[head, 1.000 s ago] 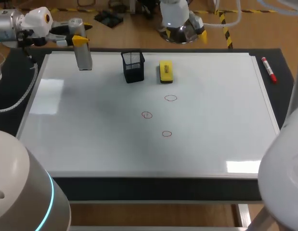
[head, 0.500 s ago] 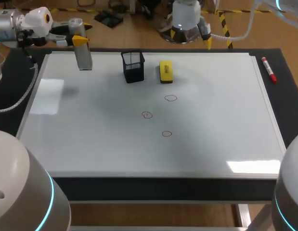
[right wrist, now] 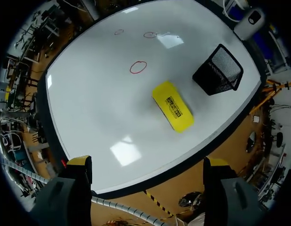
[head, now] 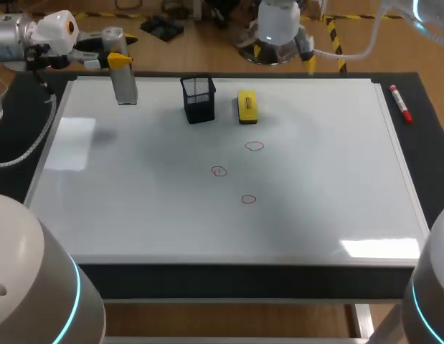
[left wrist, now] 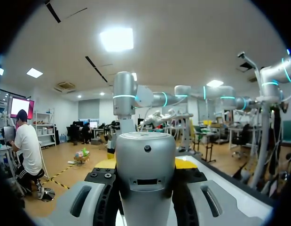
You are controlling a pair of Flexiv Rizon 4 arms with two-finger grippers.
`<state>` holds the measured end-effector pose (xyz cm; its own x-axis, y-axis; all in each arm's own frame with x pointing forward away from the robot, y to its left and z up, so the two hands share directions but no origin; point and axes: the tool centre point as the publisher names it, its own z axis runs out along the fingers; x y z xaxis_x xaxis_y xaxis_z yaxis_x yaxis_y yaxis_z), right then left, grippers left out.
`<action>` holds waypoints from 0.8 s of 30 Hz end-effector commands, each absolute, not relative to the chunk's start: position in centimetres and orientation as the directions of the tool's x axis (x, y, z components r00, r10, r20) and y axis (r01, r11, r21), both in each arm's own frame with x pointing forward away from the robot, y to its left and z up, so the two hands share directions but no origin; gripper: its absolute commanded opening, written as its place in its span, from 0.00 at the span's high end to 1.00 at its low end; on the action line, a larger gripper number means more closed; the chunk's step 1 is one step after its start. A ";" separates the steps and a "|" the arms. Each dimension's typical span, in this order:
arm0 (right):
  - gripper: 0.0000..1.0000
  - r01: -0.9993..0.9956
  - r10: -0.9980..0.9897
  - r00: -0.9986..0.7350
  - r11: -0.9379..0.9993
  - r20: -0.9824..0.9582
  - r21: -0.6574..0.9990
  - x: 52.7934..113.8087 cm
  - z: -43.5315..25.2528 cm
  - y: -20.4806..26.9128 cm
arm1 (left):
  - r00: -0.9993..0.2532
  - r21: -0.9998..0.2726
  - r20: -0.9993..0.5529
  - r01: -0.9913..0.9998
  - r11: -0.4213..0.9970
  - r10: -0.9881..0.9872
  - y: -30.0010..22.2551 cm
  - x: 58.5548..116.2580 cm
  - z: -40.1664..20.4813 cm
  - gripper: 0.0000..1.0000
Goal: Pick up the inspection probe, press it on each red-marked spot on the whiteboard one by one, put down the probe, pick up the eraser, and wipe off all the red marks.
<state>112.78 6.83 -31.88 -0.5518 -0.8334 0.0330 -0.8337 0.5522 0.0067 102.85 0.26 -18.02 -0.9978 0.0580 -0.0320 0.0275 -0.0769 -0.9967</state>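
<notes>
The grey cylindrical probe (head: 125,86) hangs upright over the whiteboard's (head: 135,208) far left corner, and my left gripper (head: 120,63) is shut on its top. In the left wrist view the probe (left wrist: 145,174) fills the space between the fingers of the left gripper (left wrist: 145,165). Three red circles (head: 254,146) (head: 219,171) (head: 248,199) sit mid-board. The yellow eraser (head: 247,106) lies near the far edge. My right gripper (head: 284,56) hovers open beyond that edge, behind the eraser. Its wrist view looks down past the right gripper (right wrist: 147,162) at the eraser (right wrist: 172,113) and a red circle (right wrist: 138,67).
A black mesh cup (head: 199,99) stands just left of the eraser; in the right wrist view the cup (right wrist: 217,70) is beside the eraser. A red marker (head: 399,104) lies off the board's far right edge on the dark table.
My right arm has shifted only slightly, its near bulk still at the head view's right side. The left arm and the probe have stayed still.
</notes>
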 end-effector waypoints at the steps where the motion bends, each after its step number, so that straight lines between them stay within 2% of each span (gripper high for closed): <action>1: 0.00 -0.874 -0.866 -0.485 0.472 -0.126 0.119 113.1 -32.5 5.8 | -0.998 -0.997 -0.033 0.028 -0.076 0.061 0.3 102.9 -17.9 1.00; 3: 0.00 -0.894 -0.872 -0.446 0.420 -0.203 0.157 112.9 -32.5 6.0 | -0.998 -0.997 -0.033 0.028 -0.076 0.061 0.3 102.9 -17.9 1.00; 10: 0.00 -0.952 -0.925 -0.283 0.239 -0.253 0.191 112.1 -33.1 7.0 | -0.998 -0.997 -0.033 0.028 -0.076 0.061 0.3 102.9 -17.9 1.00; 24: 0.00 -0.979 -0.993 0.025 -0.047 -0.112 0.197 110.2 -35.0 9.9 | -0.998 -0.997 -0.033 0.028 -0.076 0.061 0.3 102.9 -17.9 1.00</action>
<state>109.45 9.31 -35.33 -0.0005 -0.9838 -0.1793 -0.9829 -0.0325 0.1811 102.85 0.27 -18.02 -0.9978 0.0580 -0.0320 0.0275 -0.0769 -0.9967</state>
